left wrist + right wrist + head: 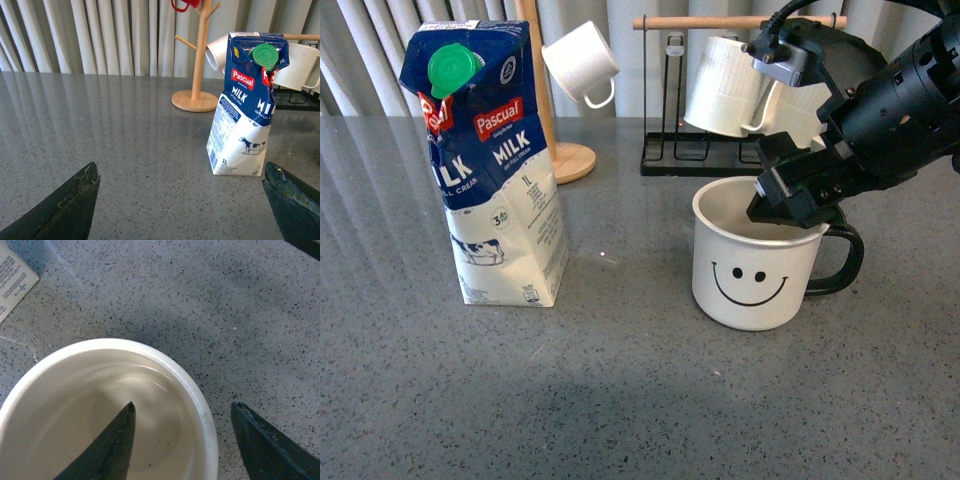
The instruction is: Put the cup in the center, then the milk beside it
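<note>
Cup (pixel 757 265) is empty, right tool (pixel 183 410) spread apart straddling its rim, one finger inside. Milk (pixel 500 190), cap on, stands toward the surface's (pixel 620 400) left edge. Left tool (pixel 181 167) spread wide too.

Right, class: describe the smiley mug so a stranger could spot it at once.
On the grey speckled table, find the tall Pascual milk carton. The mug stands to its right, before the black rack of hanging white mugs. It alone has a black smiley face and black handle.
</note>
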Robot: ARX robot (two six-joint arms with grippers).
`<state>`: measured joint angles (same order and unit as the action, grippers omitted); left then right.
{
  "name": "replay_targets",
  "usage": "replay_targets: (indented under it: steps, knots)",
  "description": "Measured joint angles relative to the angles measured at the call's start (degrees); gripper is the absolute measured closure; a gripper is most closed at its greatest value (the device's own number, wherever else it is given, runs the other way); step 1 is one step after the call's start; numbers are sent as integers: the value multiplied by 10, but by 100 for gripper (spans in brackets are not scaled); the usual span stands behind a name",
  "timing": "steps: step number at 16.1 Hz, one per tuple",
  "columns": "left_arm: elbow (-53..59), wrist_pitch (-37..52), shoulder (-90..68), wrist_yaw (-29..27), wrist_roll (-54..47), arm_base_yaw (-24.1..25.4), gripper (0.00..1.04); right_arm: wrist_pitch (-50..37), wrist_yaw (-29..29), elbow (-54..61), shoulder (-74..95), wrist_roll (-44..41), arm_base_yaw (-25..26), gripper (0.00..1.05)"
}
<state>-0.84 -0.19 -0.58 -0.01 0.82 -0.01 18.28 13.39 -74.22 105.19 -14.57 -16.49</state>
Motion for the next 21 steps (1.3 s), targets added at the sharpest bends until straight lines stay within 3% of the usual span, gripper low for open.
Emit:
replay_targets:
  steps: [4, 5, 15, 17, 18, 19, 20, 21]
  knots:
    - [0, 0, 0, 0, 0, 0, 7, -15, 15, 0, -47, 10, 6, 8]
    - [0, 0, 0, 0, 0, 0, 7, -19, 17, 0, -54, 13, 8, 5]
    - [0, 0, 0, 0, 0, 0, 7, -99, 19, 60, -153, 49, 42, 7]
    - [0, 0, 0, 0, 0, 0, 7, -179, 24, 146, -232, 89, 75, 7]
    - [0, 0, 0, 0, 0, 0, 7, -294, 17, 333, -429, 167, 115, 7]
    - [0, 0, 0, 0, 0, 0, 7, -327, -128, 545, -680, 157, 158, 39]
    - [0, 0, 0, 0, 0, 0, 7, -259, -134, 651, -874, 151, 165, 75]
    - [0, 0, 0, 0, 0, 0, 7, -257, -134, 678, -906, 149, 165, 103]
